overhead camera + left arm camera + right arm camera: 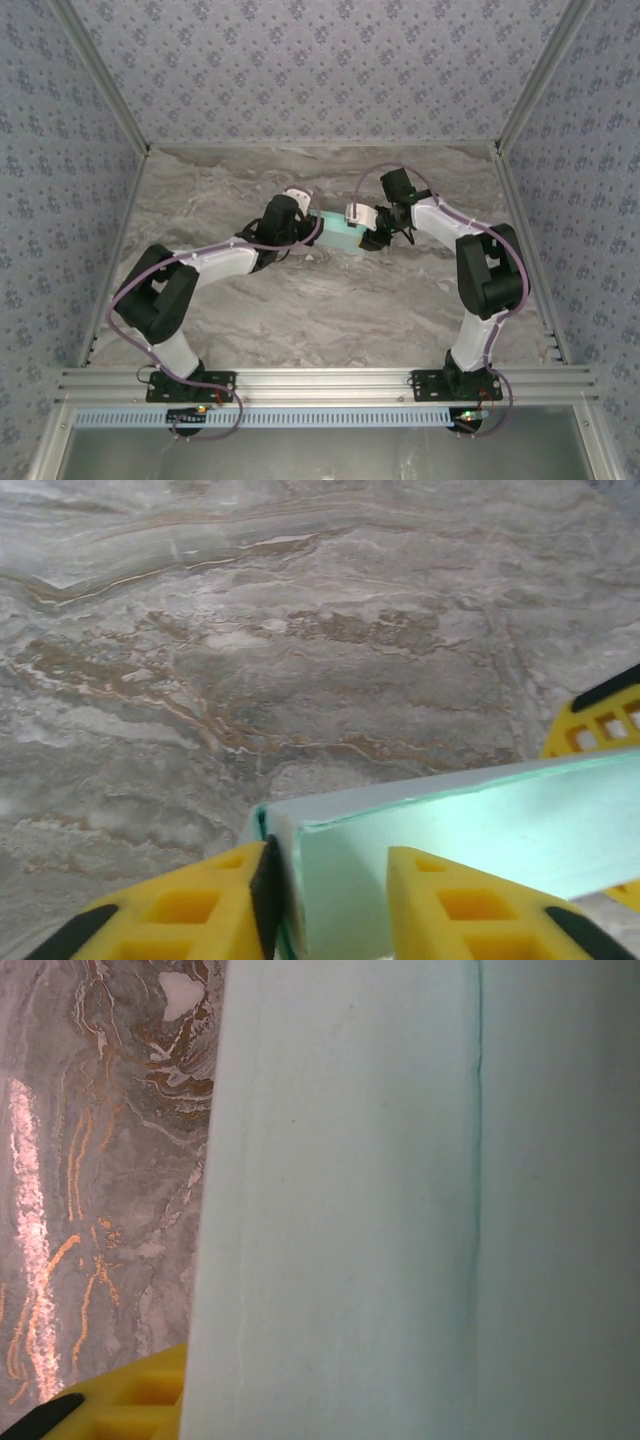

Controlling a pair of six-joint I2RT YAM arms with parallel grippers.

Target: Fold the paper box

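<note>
Mid-fold: pinching the paper box in the right gripper, left gripper spread astride its wall; next, probably letting go of that wall.

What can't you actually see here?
Top view: the box is too small to show its flaps; the left gripper and right gripper cover its ends.
Right wrist view: the box runs off three edges and hides one finger, so that grip is unclear.
Left wrist view: fingers cut by the bottom edge.
</note>
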